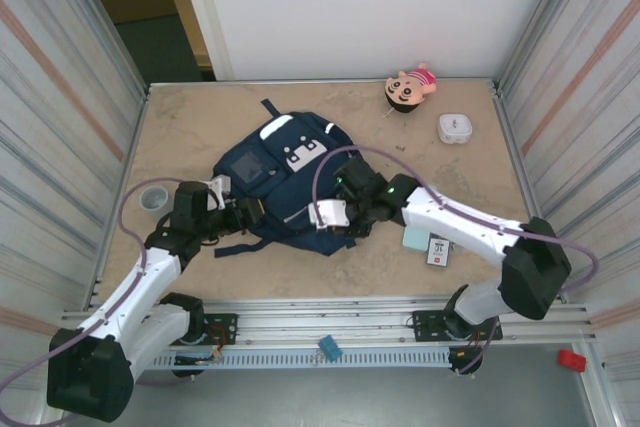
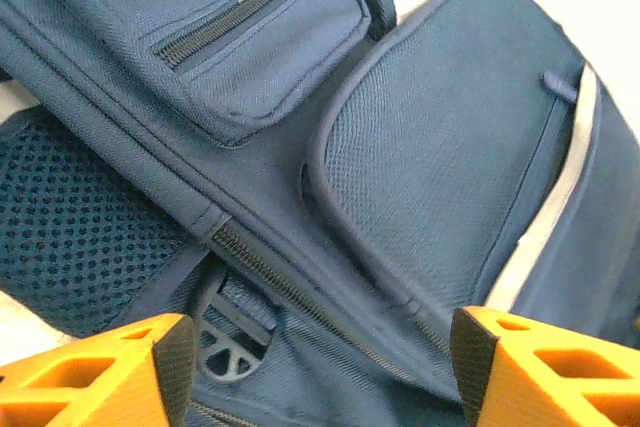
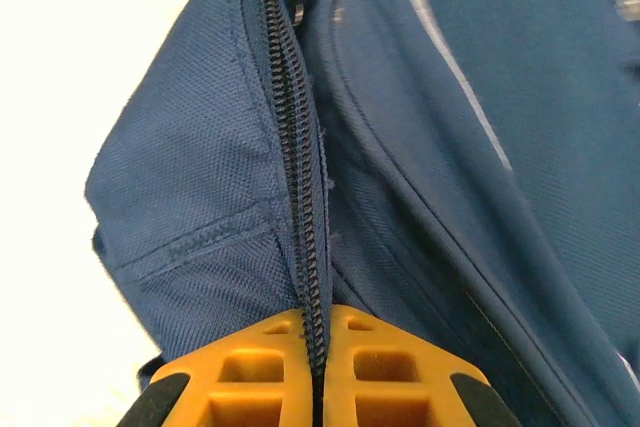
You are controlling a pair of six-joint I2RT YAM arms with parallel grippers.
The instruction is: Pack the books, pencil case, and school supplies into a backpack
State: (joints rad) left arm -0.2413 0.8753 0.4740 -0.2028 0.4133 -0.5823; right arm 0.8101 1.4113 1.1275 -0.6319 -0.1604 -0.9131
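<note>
The navy backpack lies flat mid-table, white patches on its top pocket. My left gripper is at its lower left edge; in the left wrist view it stands open, its orange fingers wide apart over a zipper line and a dark buckle. My right gripper is at the lower right edge, shut on the backpack's zipper seam, lifting the fabric. The pale teal pencil case and the white pack with black print lie by the right arm. The book is out of view.
A grey round cup sits left of the left arm. A white square box and a small doll are at the back right. Metal walls close in both sides of the table.
</note>
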